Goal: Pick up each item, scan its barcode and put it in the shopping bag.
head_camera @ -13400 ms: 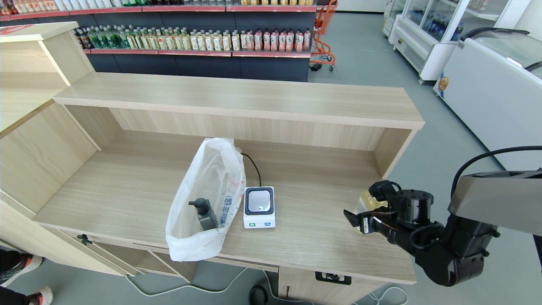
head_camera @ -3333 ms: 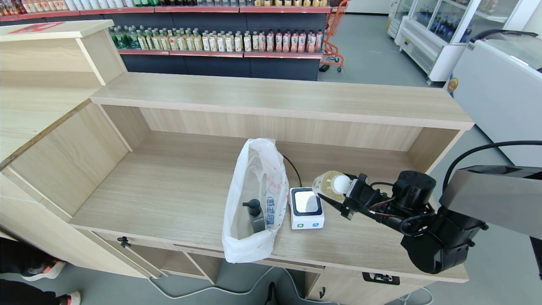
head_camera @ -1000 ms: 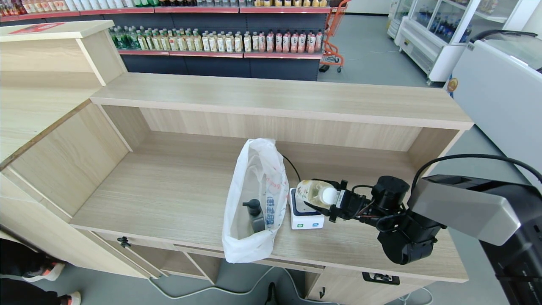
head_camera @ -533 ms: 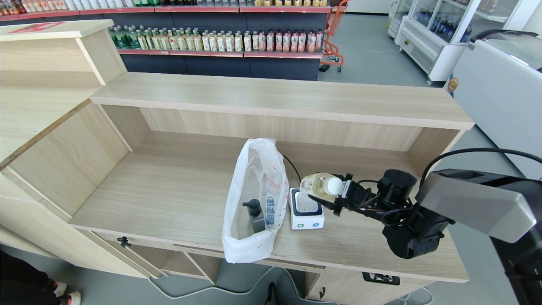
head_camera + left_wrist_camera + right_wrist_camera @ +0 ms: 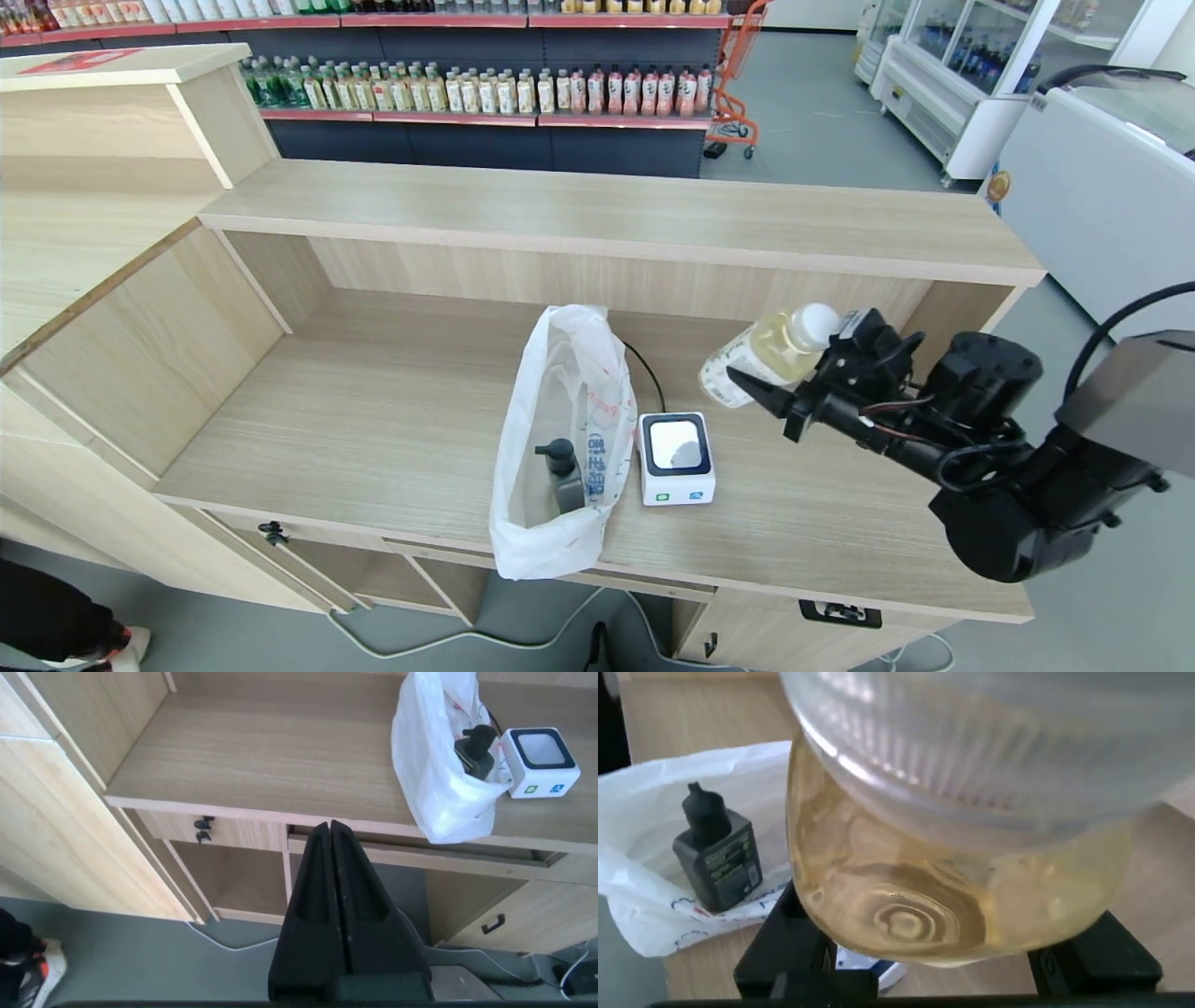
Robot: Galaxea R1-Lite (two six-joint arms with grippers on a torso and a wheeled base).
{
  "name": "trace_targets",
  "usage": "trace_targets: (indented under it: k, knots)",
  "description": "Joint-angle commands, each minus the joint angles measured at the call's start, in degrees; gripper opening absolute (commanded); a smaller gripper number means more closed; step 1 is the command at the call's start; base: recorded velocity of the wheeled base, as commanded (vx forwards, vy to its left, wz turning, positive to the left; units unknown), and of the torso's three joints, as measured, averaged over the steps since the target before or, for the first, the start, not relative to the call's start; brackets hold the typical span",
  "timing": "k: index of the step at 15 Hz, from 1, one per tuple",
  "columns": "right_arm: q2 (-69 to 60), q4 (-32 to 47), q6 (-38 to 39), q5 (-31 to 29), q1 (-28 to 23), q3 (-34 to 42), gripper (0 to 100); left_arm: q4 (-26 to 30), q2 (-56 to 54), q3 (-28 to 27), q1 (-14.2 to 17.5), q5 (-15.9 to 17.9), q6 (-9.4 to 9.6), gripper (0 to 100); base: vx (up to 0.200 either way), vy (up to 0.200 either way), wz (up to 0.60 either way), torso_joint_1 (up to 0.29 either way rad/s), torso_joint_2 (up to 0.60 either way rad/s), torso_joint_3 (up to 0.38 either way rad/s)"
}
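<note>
Right gripper (image 5: 789,378) clamps a white-capped clear plastic bottle of pale yellow liquid (image 5: 754,359), tilted above the woodgrain counter (image 5: 373,411). Left gripper (image 5: 329,831) has its fingers pressed together.

Right arm comes in from the right, elbow low and near, forearm angled up and to the left. Right gripper (image 5: 789,359) sits off the surface, pointing left. Fingers are clamped on the bottle (image 5: 758,357), one black finger under its body, bottle tilted. Left gripper (image 5: 329,833) on the near side, fingers pressed flat together, nothing between them.
</note>
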State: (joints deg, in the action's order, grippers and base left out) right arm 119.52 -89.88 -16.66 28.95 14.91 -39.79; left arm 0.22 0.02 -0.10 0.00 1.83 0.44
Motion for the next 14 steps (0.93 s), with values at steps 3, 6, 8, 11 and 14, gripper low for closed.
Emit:
trace_targets:
  k: [3, 6, 8, 11, 14]
  knots:
    - [-11.85, 1.46, 9.02, -11.2, -3.22, 8.15, 0, 0.04, 0.06, 0.01, 0.0, 0.02, 0.0, 0, 0.0, 0.0, 0.0, 0.0, 0.0, 0.0]
    - [-16.16, 10.69, 14.03, -20.69, -4.36, 9.29, 0, 0.04, -0.02, 0.01, 0.0, -0.07, 0.0, 0, 0.0, 0.0, 0.0, 0.0, 0.0, 0.0]
    - [-19.15, 15.79, 14.91, -23.68, -4.89, 10.87, 0, -0.04, 0.06, 0.01, 0.0, 0.02, 0.0, 0, 0.0, 0.0, 0.0, 0.0, 0.0, 0.0]
    - [-24.07, 16.67, 15.08, -24.82, -6.65, 16.15, 0, 0.04, -0.02, 0.01, 0.0, 0.02, 0.0, 0, 0.0, 0.0, 0.0, 0.0, 0.0, 0.0]
    - [-27.76, 18.95, 14.64, -25.0, -8.76, 19.4, 0, 0.04, 0.06, 0.01, 0.0, 0.02, 0.0, 0, 0.0, 0.0, 0.0, 0.0, 0.0, 0.0]
